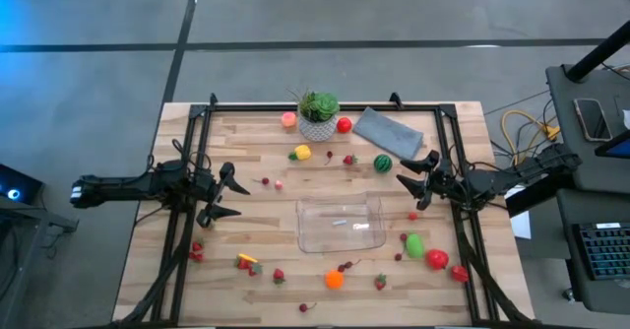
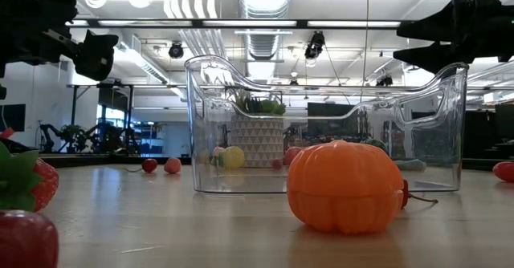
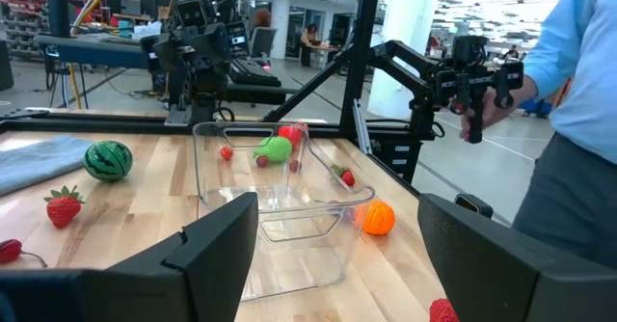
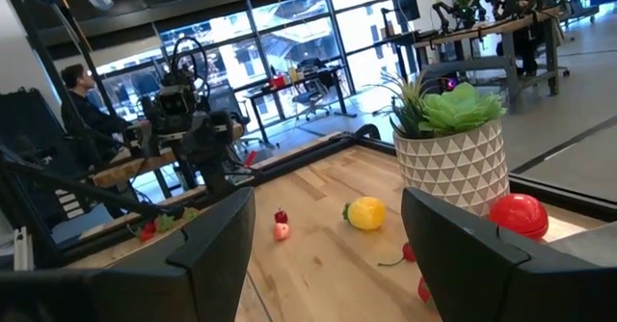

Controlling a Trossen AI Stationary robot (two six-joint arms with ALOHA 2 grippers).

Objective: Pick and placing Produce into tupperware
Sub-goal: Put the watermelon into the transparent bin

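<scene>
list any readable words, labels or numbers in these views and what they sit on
None can be read in any view.
The tupperware, the produce and the plant pot carry no print.
Screens and shelves in the room behind are too blurred to show any text.

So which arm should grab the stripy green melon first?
Probably the right. The watermelon lies just beside the open, empty right pincer, near the grey cloth. The left pincer, also open and empty, sits across the table, with the tupperware between the arms.
</scene>
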